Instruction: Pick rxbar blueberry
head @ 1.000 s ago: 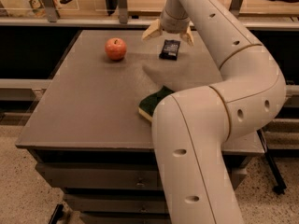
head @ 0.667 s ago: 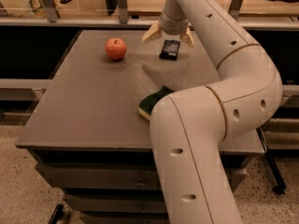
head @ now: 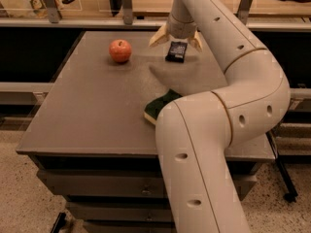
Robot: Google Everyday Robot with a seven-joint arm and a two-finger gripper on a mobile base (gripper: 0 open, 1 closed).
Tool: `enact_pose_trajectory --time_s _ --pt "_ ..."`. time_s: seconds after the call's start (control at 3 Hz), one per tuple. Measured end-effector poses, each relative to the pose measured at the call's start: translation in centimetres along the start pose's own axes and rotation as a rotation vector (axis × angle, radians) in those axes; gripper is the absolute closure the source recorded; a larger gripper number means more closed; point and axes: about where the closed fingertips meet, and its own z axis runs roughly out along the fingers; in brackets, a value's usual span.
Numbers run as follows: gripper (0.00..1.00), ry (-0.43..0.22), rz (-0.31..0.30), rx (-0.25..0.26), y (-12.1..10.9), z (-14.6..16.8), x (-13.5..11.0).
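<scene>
The rxbar blueberry (head: 177, 51) is a small flat dark bar lying on the far part of the grey table (head: 92, 106). My gripper (head: 176, 41) hangs over it, open, with one pale finger (head: 158, 37) to the bar's left and the other to its right. The bar sits between and just in front of the fingers. They do not touch it.
A red apple (head: 120, 50) stands on the table left of the bar. A green-and-yellow sponge (head: 160, 106) lies mid-table, partly hidden by my arm (head: 228, 106), which fills the right side. A rail and shelving run behind the table.
The gripper has moved slightly, staying over the bar with its fingers spread. The bar, apple and sponge have not moved.
</scene>
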Motion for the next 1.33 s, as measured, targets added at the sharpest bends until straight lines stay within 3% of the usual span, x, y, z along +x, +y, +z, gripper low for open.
enact_pose_trajectory --time_s 0.33,1.0,1.33 --pt "0.17 0.004 -0.006 0.004 0.0 0.2 0.0" --pt "0.15 0.039 -0.041 0.004 0.3 1.2 0.6" --pt "0.38 0.046 -0.057 0.002 0.4 1.4 0.7"
